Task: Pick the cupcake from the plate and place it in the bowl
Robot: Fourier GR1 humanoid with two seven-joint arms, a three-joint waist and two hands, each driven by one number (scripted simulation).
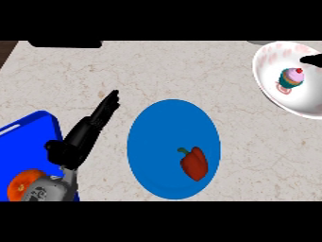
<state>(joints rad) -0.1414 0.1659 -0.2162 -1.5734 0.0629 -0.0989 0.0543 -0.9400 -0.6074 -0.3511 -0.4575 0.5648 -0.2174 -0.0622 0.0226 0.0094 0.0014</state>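
No brand, label or writing is being shown on anything in the head view. One cupcake (291, 78), with a teal wrapper, pink icing and a red dot on top, is being carried upright inside one white bowl (275, 59), which is marked with faint pink patches and is standing at the far right of the pale marbled worktop (65, 75). One blue plate (156, 137) is being seen near the middle, and one red bell pepper (194, 163) is lying on its near right part. At the near left, one blue tray (20, 142) is being cut by the frame edge, and one orange round fruit (22, 184), perhaps an orange, is being seen there beside the grey forearm. The left hand (80, 139) is being held over the worktop left of the plate, its fingers (107, 105) straight, close together and holding nothing. Of the right hand (321, 59) only a dark tip is being shown at the right edge, over the bowl just beside the cupcake; the state of its fingers cannot be told.
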